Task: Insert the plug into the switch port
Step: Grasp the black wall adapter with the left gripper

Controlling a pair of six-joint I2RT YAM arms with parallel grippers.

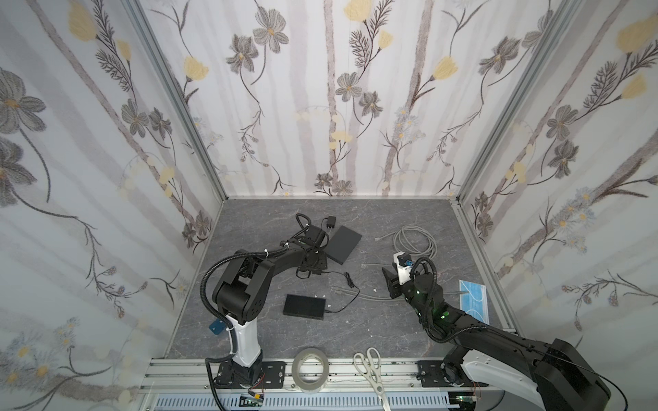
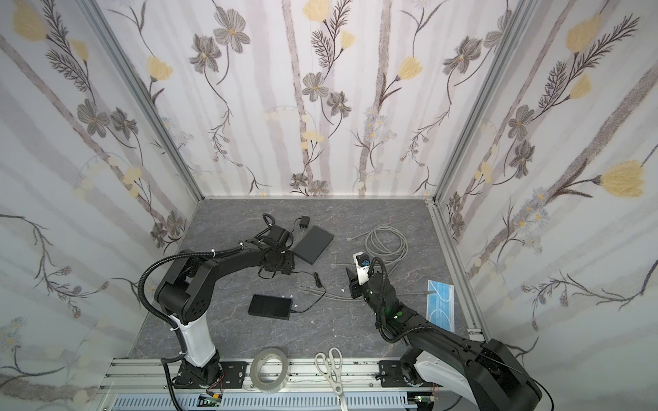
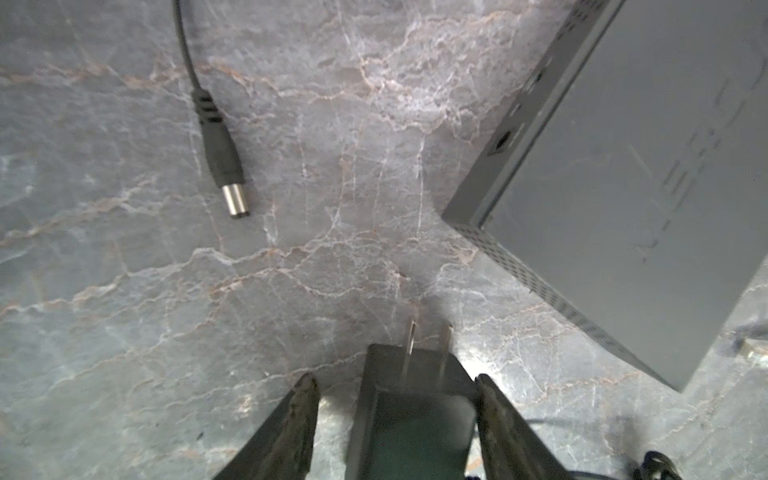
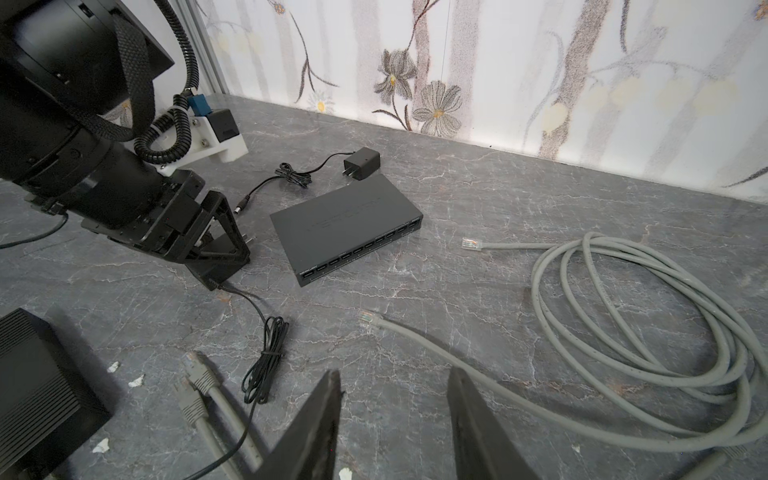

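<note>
Left claw (image 3: pixel 395 376) loosely straddles the power adapter (image 3: pixel 411 415), one finger (image 3: pixel 297 419) clear of it; plug (image 3: pixel 224 166) ahead. Right claw (image 4: pixel 394 374) spread, empty.

Robot test cell in a lab. Boxed in on three sides by floral-print panels (image 1: pixel 338 106) held in aluminium posts (image 1: pixel 176 96). Floored with a grey marble-look table (image 1: pixel 374 320). Fronted by a slotted aluminium rail (image 1: pixel 178 372), with the left arm (image 1: pixel 263 270) and right arm (image 1: pixel 498 336) bolted to plates on it, and a tape roll (image 1: pixel 296 370) and scissors (image 1: pixel 372 373) lying across it. Strewn with a network switch (image 1: pixel 343 243) and a coiled grey cable (image 1: pixel 397 242).
</note>
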